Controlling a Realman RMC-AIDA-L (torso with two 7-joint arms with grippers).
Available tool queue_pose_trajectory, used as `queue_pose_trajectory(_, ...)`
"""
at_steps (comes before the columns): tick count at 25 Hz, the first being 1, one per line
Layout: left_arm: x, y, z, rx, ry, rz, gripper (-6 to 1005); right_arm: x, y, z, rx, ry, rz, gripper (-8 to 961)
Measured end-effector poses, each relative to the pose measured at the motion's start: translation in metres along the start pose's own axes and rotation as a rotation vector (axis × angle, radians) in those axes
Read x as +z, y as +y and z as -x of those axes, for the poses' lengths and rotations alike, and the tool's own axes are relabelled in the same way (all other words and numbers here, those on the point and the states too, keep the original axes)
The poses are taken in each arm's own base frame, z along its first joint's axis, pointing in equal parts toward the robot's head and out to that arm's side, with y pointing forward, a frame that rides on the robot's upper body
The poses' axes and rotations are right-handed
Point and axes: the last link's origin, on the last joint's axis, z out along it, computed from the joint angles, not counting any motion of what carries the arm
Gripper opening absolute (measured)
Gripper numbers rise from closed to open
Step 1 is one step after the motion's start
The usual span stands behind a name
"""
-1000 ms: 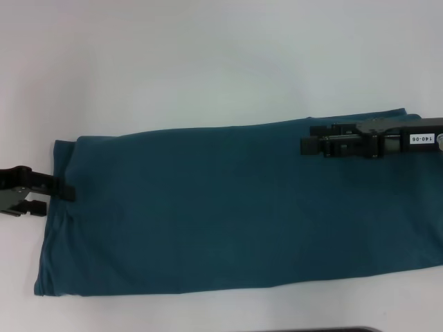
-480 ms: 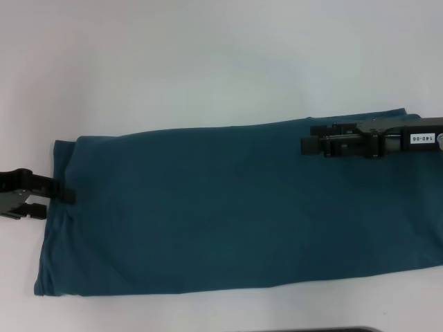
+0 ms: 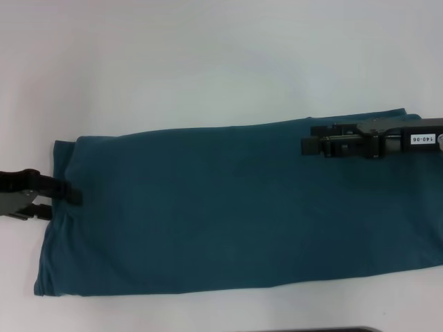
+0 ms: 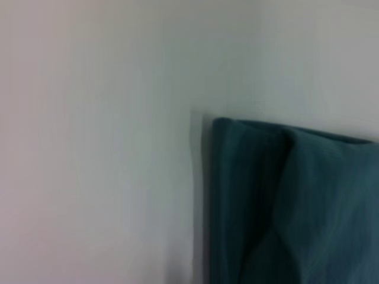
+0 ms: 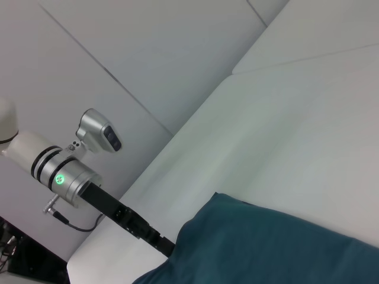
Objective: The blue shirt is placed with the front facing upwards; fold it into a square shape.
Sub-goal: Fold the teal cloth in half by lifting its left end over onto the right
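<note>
Blue shirt [image 5: 260,248] on white table [image 5: 308,118]; left gripper [image 5: 163,245] at edge.

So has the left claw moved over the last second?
Yes. In the head view the left claw has crept inward over the left edge of the blue shirt, its tip now further onto the cloth. The shirt itself lies unchanged.

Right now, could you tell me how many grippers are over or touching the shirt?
2: the left gripper at the blue shirt's left edge; the right gripper above its far right part.

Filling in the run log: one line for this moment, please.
dark teal-blue cotton shirt: folded long band, flat on white table | left claw: at its left edge | right claw: above far right corner
</note>
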Motion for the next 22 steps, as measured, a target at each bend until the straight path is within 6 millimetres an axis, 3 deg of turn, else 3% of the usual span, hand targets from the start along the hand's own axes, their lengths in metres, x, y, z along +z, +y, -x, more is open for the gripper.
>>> queue_pose_trajectory(22,0.011,0.01,0.0,0.01,-0.028,0.032,752,-0.002,-0.001,-0.003,0.008,-0.001,-0.004,781)
